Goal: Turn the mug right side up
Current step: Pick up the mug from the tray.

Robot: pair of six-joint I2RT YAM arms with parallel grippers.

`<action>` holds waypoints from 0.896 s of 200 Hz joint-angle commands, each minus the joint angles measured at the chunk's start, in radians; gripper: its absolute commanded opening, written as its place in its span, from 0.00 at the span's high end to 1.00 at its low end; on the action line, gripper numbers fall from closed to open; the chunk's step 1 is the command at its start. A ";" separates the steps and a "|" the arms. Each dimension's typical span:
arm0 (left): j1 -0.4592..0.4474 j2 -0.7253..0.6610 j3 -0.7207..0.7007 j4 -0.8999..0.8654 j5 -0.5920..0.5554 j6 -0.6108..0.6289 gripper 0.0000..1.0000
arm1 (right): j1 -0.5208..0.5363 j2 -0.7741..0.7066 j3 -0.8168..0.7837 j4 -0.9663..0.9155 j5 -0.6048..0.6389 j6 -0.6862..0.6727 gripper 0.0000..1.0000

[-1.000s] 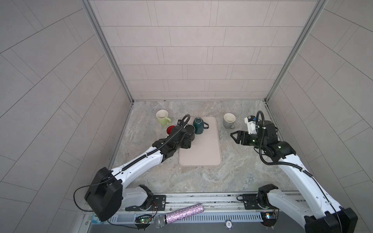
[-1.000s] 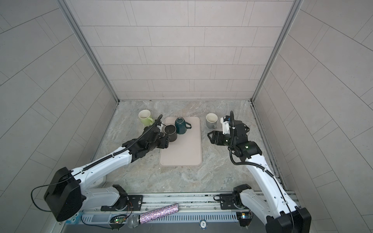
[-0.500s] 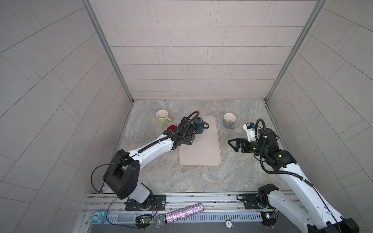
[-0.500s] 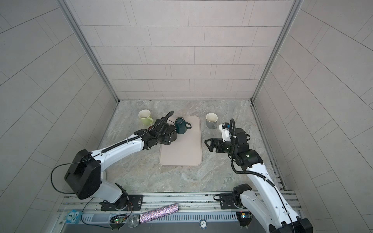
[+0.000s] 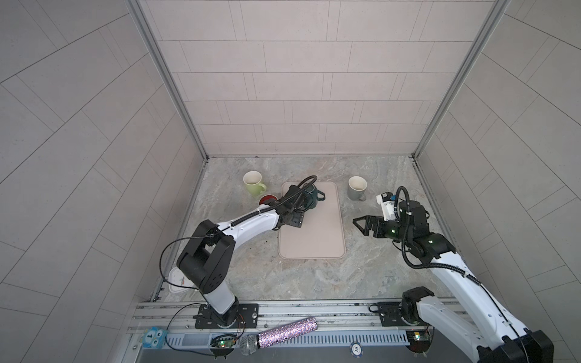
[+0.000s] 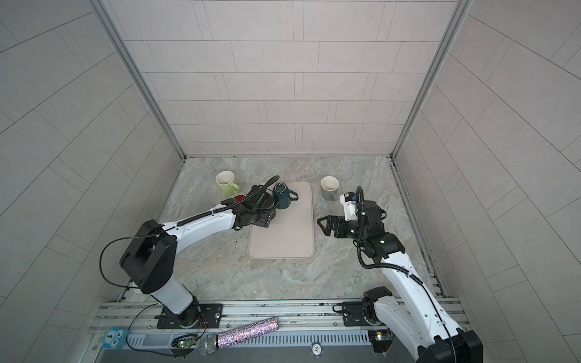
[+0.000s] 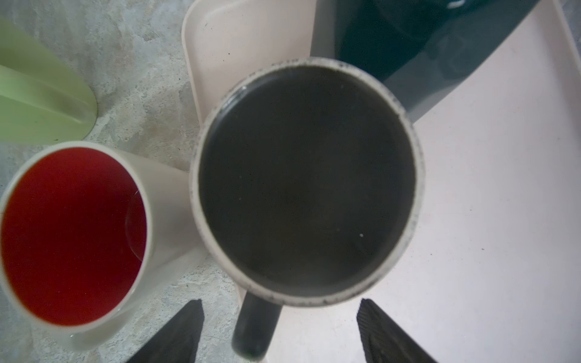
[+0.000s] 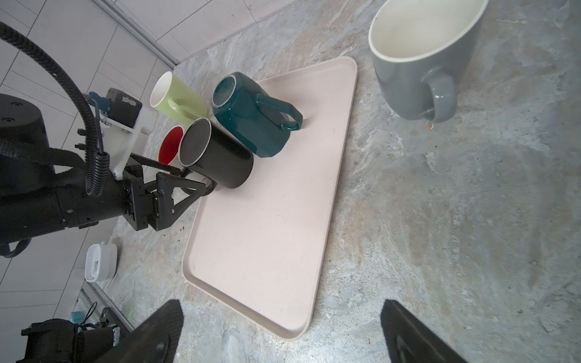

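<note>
A: Right gripper (image 5: 360,226) has let go and backed off the grey mug (image 5: 356,192), jaws wide, nothing in them. That mug stands mouth up on the counter (image 5: 314,283), off the tray (image 8: 267,239).

B: Left?

A: Left gripper (image 7: 279,314) has spread a little. Its fingers flank the black mug (image 7: 306,182) handle (image 7: 254,327) but grip nothing yet. The mug sits at the tray's far left corner, just beside the red mug (image 7: 72,235) and teal mug (image 8: 251,116). Reads base up to me.

B: So grey looks done and black is next. Teal is base up too.
</note>
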 commanded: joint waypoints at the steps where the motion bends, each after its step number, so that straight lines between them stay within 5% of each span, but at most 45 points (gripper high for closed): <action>1: 0.006 0.006 0.028 -0.009 -0.006 0.008 0.17 | -0.004 0.014 -0.004 0.029 -0.013 0.006 0.01; 97: 0.006 0.019 0.027 -0.003 0.070 0.004 0.19 | -0.006 0.043 -0.021 0.045 -0.023 0.016 0.01; 179: 0.004 0.015 0.010 0.005 0.091 -0.001 0.40 | -0.007 0.029 -0.035 0.053 -0.026 0.036 0.01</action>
